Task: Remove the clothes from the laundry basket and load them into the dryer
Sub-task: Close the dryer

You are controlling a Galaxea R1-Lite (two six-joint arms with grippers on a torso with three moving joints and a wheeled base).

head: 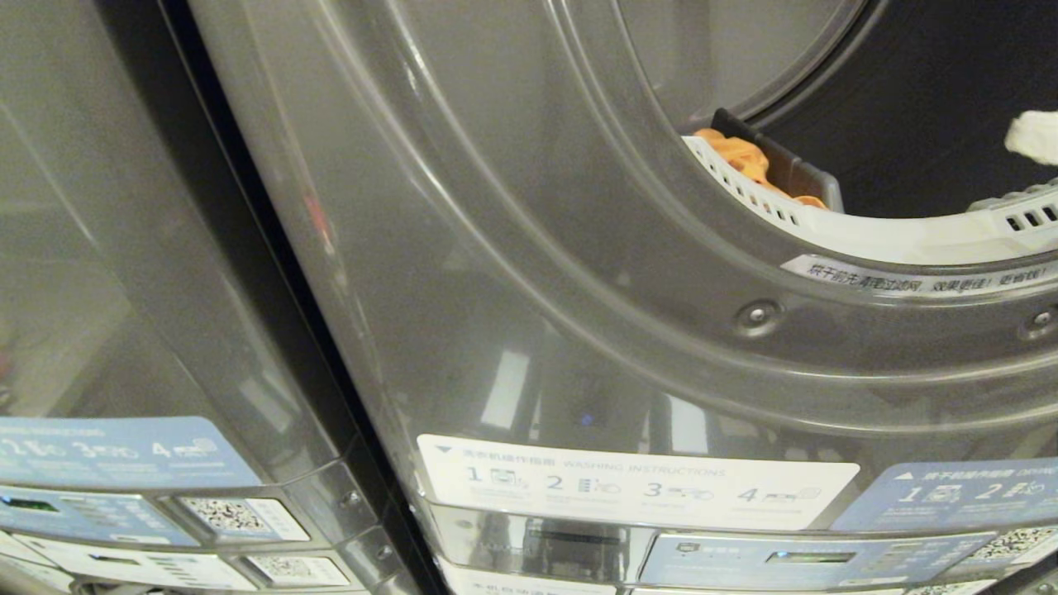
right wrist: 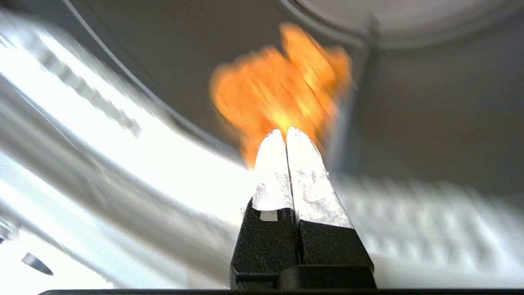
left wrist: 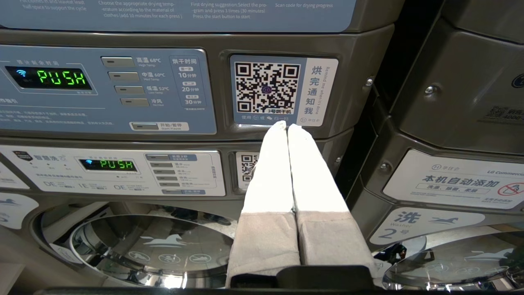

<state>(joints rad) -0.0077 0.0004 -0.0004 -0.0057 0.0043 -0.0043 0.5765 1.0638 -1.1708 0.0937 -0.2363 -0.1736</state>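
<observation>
pointing the right gripper point(right wrist: 285, 133), jaws pressed together and empty, at the orange cloth point(right wrist: 282, 94) inside the dryer point(head: 512, 248); backing straight out, avoiding the rim.

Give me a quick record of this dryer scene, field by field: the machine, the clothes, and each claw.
dryer: door opening in view, drum dark inside
orange garment: lying inside at the white vented rim; beyond the right claw's tips in the right wrist view
right claw's white tip: partly visible at the head view's right edge
right claw: shut, holding nothing, pointing into the drum
left claw: shut, empty, facing the control panel
</observation>
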